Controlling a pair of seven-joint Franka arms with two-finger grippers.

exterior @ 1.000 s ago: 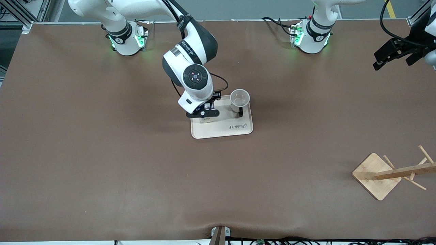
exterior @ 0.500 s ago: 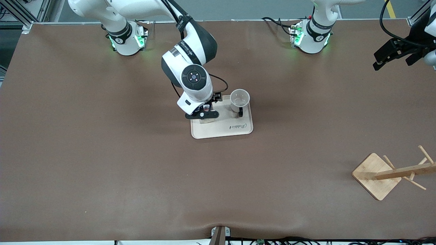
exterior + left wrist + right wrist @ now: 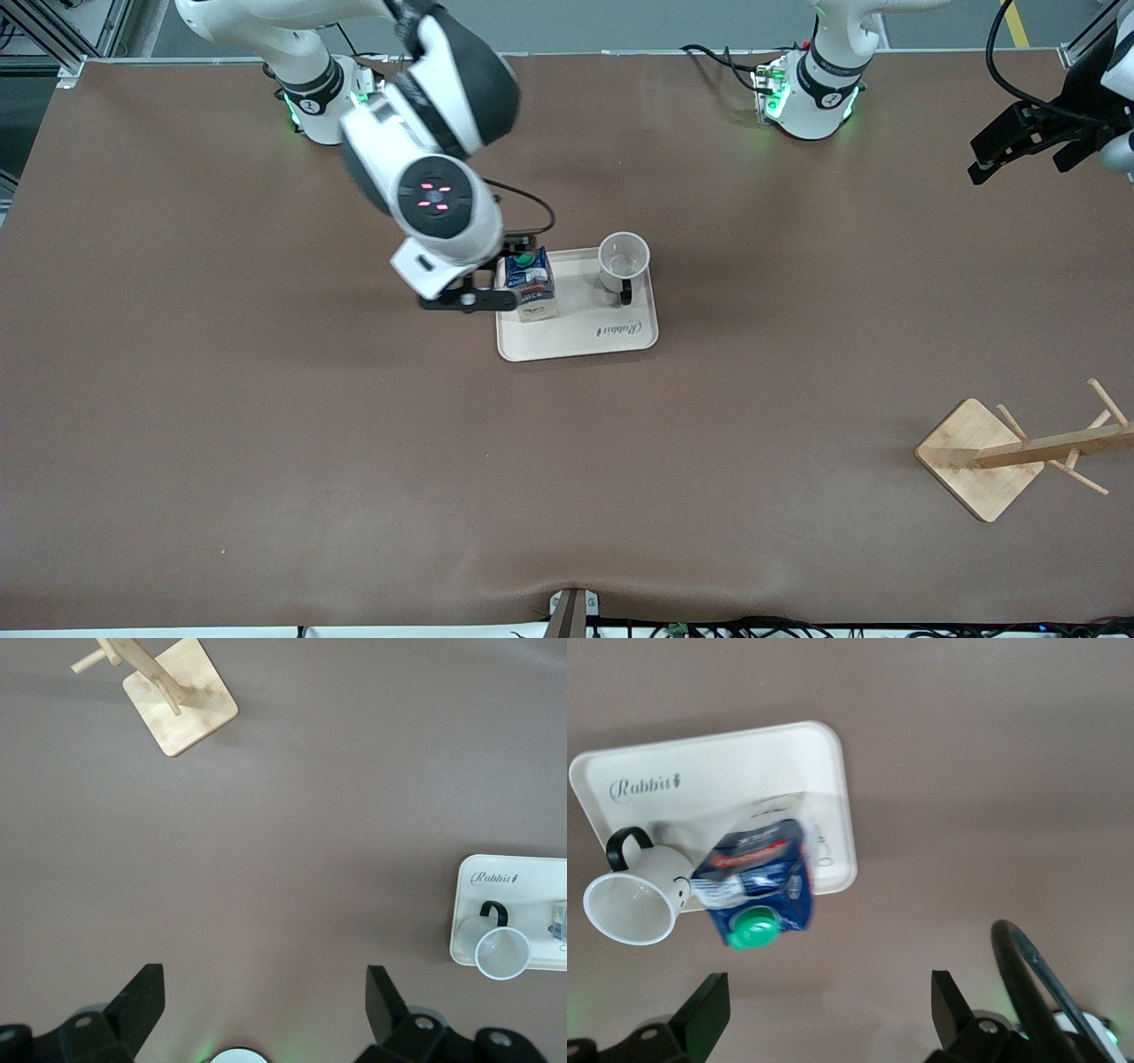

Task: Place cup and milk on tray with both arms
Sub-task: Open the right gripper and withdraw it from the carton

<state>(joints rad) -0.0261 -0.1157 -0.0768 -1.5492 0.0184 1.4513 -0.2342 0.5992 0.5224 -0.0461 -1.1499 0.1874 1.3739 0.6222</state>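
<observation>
Milk [image 3: 530, 283] carton standing upright on the tray [image 3: 611, 344], at the tray's edge toward the right arm's end of the table, green cap up and red label visible in the right wrist view [image 3: 755, 884]. The cup [image 3: 624, 259] stands upright on the same tray toward the left arm's end, its black handle turned toward the front camera; cup and carton stand apart, with bare tray between them. Both task objects thus appear placed, each on the side of the arm that could most easily reach it. The right gripper [image 3: 468, 299] hangs over the bare table just beside the tray edge and the carton, jaws spread wide and holding nothing, as the right wrist view confirms [image 3: 824, 1005]; this pose suggests a release with clearance kept so the carton is not tipped. The left gripper [image 3: 1019, 142] waits high over the table's edge at the left arm's end, jaws wide apart and empty [image 3: 261, 1001]. A wooden rack [image 3: 983, 456] stands well apart from the tray, nearer the front camera, outside the working zone
</observation>
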